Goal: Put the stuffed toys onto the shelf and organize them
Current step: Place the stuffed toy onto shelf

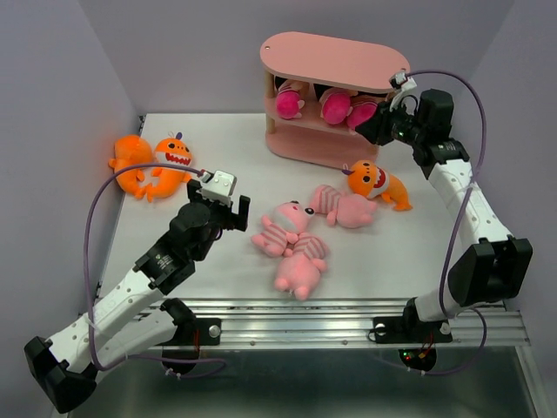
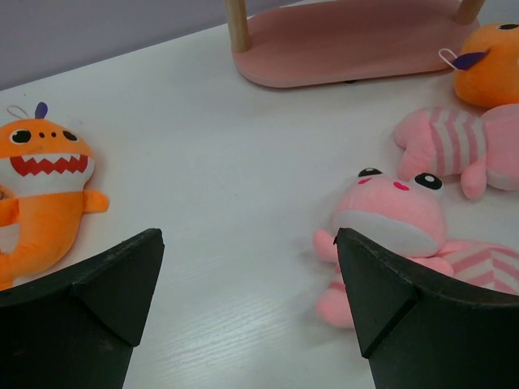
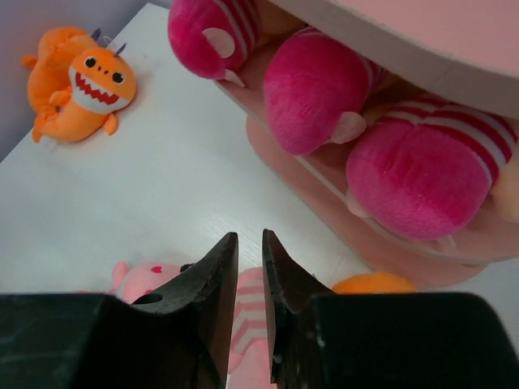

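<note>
Pale pink striped plush pig (image 2: pixel 393 215) was seen lying before spread left jaws.
Right jaws were nearly clenched, empty; toy judged light, squashy, best pinched mid-body.

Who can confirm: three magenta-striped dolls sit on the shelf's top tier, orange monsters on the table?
Wrong tier. The top external view shows the three magenta-striped dolls on the shelf's middle tier, under the top board; orange monsters do lie on the table.
</note>
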Motion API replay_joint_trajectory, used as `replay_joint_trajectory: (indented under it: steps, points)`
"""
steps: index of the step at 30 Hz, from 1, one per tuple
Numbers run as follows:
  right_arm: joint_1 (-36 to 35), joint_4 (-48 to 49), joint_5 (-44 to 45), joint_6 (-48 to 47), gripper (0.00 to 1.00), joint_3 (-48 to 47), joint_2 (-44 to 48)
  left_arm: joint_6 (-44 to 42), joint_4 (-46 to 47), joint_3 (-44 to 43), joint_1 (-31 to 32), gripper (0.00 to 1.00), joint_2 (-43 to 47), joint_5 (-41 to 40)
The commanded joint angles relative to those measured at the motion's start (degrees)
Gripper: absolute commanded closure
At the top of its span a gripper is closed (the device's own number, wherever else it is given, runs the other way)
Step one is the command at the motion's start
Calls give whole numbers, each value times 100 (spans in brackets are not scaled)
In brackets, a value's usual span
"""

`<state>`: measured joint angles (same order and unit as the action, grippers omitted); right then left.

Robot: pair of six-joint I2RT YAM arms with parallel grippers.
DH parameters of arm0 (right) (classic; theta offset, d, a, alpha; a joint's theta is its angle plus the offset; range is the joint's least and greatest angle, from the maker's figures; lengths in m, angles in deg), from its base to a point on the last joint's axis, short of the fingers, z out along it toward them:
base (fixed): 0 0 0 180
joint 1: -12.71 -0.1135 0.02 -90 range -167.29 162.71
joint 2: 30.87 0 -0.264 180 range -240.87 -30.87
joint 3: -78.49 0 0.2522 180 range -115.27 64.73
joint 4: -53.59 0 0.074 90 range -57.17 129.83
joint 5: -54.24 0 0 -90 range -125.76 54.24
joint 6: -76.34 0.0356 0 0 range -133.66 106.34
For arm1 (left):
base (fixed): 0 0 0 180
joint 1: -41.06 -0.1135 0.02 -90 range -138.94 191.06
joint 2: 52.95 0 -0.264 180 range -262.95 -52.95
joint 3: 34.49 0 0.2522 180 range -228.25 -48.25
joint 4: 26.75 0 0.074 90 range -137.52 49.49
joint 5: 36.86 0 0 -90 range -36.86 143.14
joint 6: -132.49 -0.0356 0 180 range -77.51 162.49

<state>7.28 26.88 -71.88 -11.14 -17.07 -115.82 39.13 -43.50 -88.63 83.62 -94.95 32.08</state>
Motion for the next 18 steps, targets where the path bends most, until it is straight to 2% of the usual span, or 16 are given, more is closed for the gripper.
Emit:
replay_joint_trajectory:
  steps: [1,18]
  points:
    - [-142,706,763,328,76,-538,-240,-130,184,30,-64,1,-19,-30]
    - [-309,1233,1142,363,76,-802,-927,-148,219,39,-143,1,-98,23]
